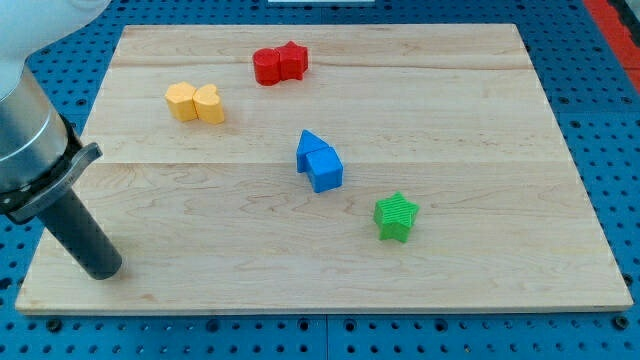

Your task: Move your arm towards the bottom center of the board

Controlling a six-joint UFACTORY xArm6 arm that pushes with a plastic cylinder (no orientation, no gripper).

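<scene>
My tip [104,268] rests on the wooden board [480,120] near its bottom left corner, far left of all blocks. Two blue blocks [319,161], a triangle and a cube, touch each other at the board's middle. A green star [396,216] lies to their lower right. Two yellow blocks [195,102], a hexagon and a heart, touch at the upper left. Two red blocks [279,63] touch near the top centre.
The board lies on a blue pegboard table [600,60]. The arm's grey body [30,150] fills the view's left edge above the tip.
</scene>
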